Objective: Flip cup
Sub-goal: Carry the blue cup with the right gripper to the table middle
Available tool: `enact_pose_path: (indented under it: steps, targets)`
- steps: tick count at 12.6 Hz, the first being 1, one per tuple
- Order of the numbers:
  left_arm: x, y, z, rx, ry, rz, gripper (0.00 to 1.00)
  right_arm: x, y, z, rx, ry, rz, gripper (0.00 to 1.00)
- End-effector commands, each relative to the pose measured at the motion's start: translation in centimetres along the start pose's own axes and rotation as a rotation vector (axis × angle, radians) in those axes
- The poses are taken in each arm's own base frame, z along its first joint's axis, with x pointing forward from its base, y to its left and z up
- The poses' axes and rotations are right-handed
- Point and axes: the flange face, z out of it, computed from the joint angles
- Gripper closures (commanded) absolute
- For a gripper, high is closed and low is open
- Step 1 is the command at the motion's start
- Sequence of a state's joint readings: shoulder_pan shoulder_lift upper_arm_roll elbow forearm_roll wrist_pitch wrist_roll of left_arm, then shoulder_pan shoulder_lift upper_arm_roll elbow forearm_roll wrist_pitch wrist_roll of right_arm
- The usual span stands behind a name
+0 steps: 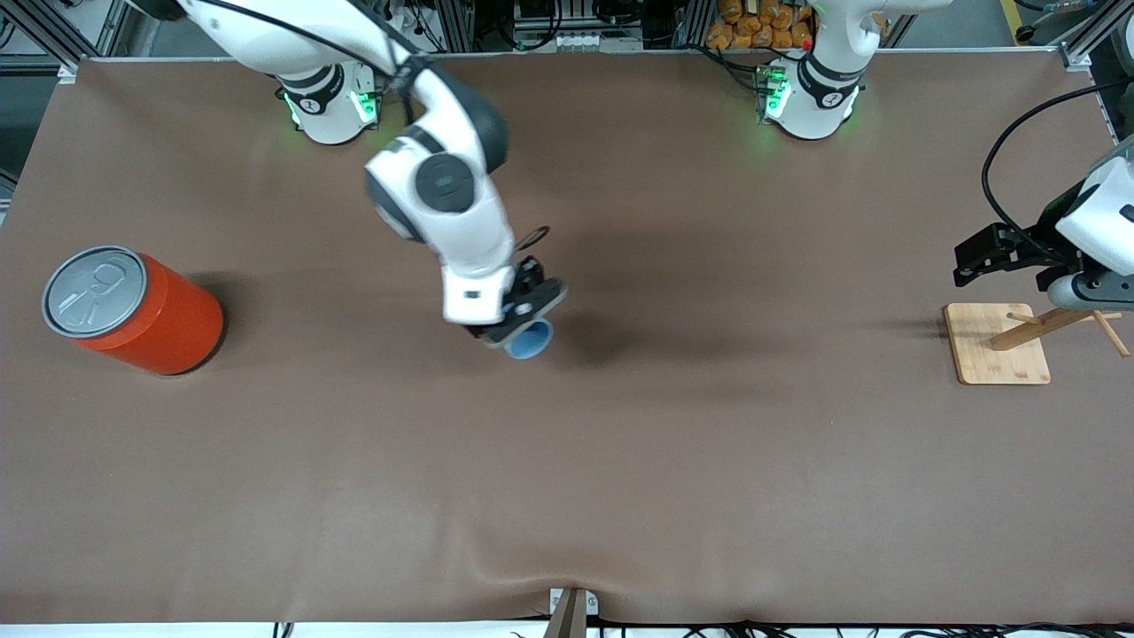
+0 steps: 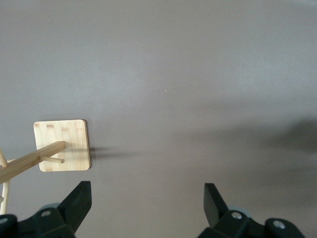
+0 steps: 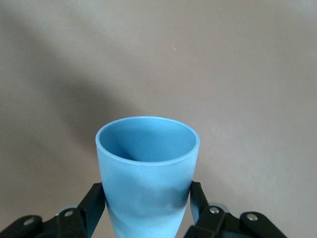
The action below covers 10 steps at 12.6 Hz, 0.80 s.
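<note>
**Right gripper pinching the light-blue cup at frame centre**

The brown table [image 1: 709, 461] is bearing an orange-red can [image 1: 146, 310] at middle left. The right gripper [image 1: 523, 323] is clamping the cup [image 1: 530, 340] centrally. The left gripper [image 1: 979, 257] is waiting, jaws spread, above the bamboo peg stand [image 1: 997, 344].

Light-blue cup [image 3: 147, 178] with darker blue inside, orange-red can [image 1: 146, 315] with grey lid, brown table [image 1: 709, 461].

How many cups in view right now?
1. The cup is held in the right hand, over the middle of the table. The red can isn't a cup. Nothing looks hidden.
</note>
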<state>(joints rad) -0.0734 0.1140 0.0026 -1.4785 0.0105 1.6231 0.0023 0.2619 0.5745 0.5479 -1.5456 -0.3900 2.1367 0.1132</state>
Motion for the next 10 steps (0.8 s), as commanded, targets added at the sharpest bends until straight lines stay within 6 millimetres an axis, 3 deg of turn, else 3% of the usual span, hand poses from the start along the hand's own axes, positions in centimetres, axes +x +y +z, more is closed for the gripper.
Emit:
enact_pose_path:
  steps: [1, 3, 5, 7, 10]
  targets:
    - [0.3, -0.3, -0.3, 0.004, 0.011, 0.019, 0.0, 2.8, -4.6, 0.9, -0.06, 0.036, -0.203, 0.82]
    - [0.3, -0.3, -0.3, 0.004, 0.011, 0.019, 0.0, 3.1, -8.7, 1.9, -0.094, 0.032, -0.42, 0.82]
    - [0.4, -0.3, 0.0, 0.003, 0.006, 0.019, 0.0, 2.9, -12.7, 3.7, -0.083, 0.015, -0.475, 0.83]
    - [0.5, -1.1, 0.2, 0.005, 0.003, 0.005, 0.0, 3.1, -16.3, 7.3, -0.117, -0.017, -0.539, 0.86]
    - [0.9, -2.2, 1.3, 0.003, -0.016, -0.013, 0.0, 2.3, -19.7, 12.1, -0.16, -0.06, -0.567, 0.86]
